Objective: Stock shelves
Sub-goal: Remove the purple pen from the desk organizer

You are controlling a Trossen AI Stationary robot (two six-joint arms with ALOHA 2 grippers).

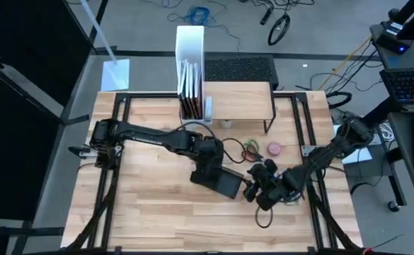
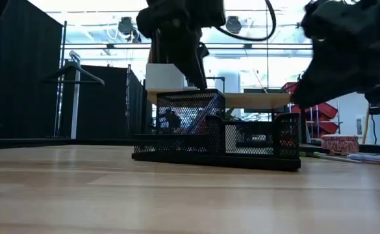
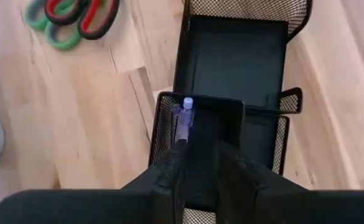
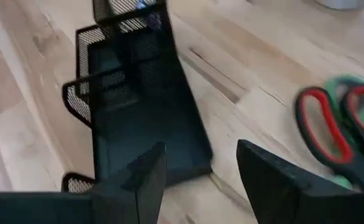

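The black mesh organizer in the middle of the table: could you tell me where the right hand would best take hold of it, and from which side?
Probably the thin upright mesh wall at the shallow tray end of the black mesh organizer, the end nearest the right hand. Come from above, one finger inside the wall and one outside. The wall is narrow and stands upright, and that end lies open, while the left hand is at the tall pen cup end.

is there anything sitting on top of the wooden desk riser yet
Yes, in the high view the desk riser has a white magazine file on its left end, while the black mesh organizer sits on the table between both grippers.
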